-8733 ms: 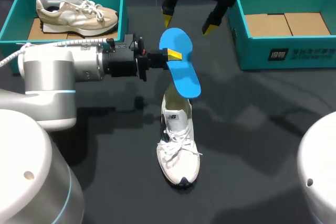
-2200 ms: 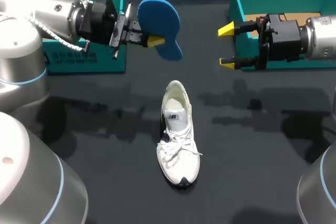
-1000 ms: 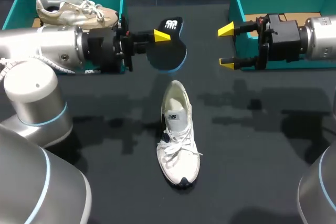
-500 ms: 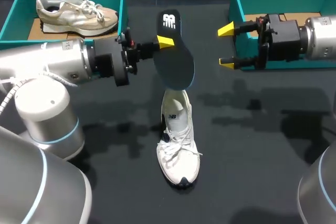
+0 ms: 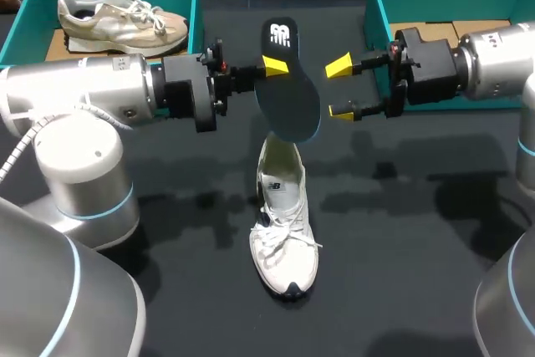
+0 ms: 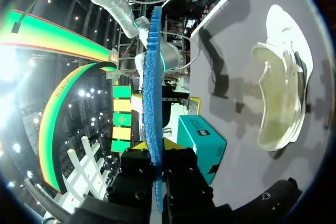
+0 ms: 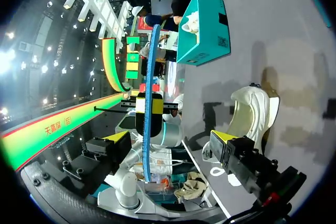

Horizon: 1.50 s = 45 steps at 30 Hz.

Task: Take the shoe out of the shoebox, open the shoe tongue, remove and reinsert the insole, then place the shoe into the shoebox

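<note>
Left hand (image 5: 272, 66) is clamped on one side edge of the insole (image 5: 292, 99), holding it in the air, dark face up. The broad forefoot end hangs just above the heel opening of the white sneaker (image 5: 282, 223). That sneaker lies on the counter (image 5: 418, 248), toe toward the robot. Both long axes run nearly in line, so the insertion probably goes down and forward. Right hand (image 5: 340, 88), spread wide and empty, stands just beside the insole's other edge.
</note>
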Each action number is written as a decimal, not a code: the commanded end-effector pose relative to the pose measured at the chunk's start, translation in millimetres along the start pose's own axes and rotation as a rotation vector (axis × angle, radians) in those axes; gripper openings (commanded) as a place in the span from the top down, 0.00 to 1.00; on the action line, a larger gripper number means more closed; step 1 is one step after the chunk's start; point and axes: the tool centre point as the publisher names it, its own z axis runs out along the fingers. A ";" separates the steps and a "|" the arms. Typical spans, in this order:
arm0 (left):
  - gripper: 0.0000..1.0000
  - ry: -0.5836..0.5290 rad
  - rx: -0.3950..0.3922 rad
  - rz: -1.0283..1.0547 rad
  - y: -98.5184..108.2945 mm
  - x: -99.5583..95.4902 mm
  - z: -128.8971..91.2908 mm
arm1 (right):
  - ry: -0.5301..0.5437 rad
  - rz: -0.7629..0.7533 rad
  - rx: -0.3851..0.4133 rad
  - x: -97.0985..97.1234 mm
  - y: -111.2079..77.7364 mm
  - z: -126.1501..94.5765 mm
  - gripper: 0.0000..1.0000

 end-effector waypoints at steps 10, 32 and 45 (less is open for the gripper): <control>1.00 -0.002 -0.014 0.024 5.9 13.0 3.5 | 0.016 0.022 0.033 4.0 4.7 18.7 0.00; 1.00 -0.020 -0.002 0.116 14.5 20.8 24.5 | 0.089 0.011 0.069 7.5 -18.1 60.5 0.54; 1.00 -0.032 0.032 0.114 12.0 23.9 22.2 | 0.106 0.004 0.050 2.8 -16.9 59.7 0.62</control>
